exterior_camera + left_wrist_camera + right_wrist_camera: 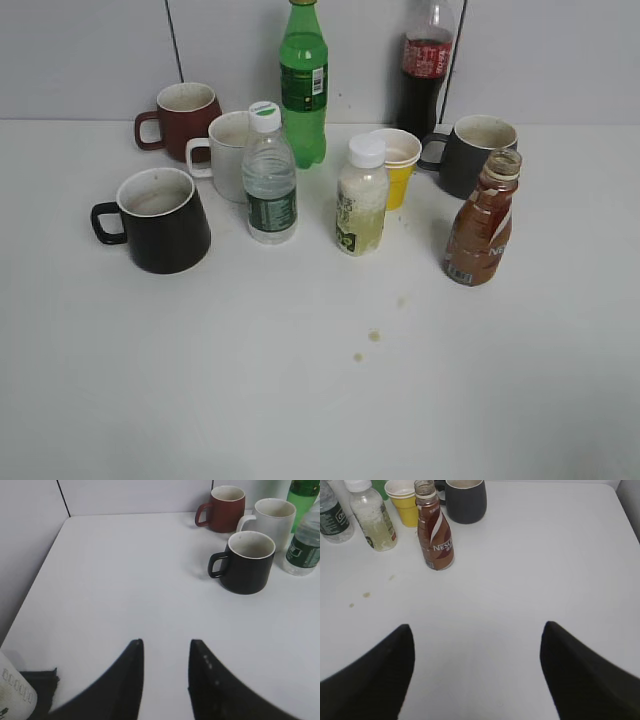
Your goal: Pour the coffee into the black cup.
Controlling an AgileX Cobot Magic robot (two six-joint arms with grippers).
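The coffee bottle stands upright at the right of the table, uncapped, with brown liquid and a Nescafe label; it also shows in the right wrist view. The glossy black cup stands at the left, handle to the left, whitish inside; it also shows in the left wrist view. My left gripper is open and empty over bare table, well short of the cup. My right gripper is wide open and empty, well short of the bottle. Neither gripper shows in the exterior view.
A maroon mug, white mug, water bottle, green soda bottle, pale juice bottle, yellow paper cup, cola bottle and dark grey mug crowd the back. Small brown drops mark the white table.
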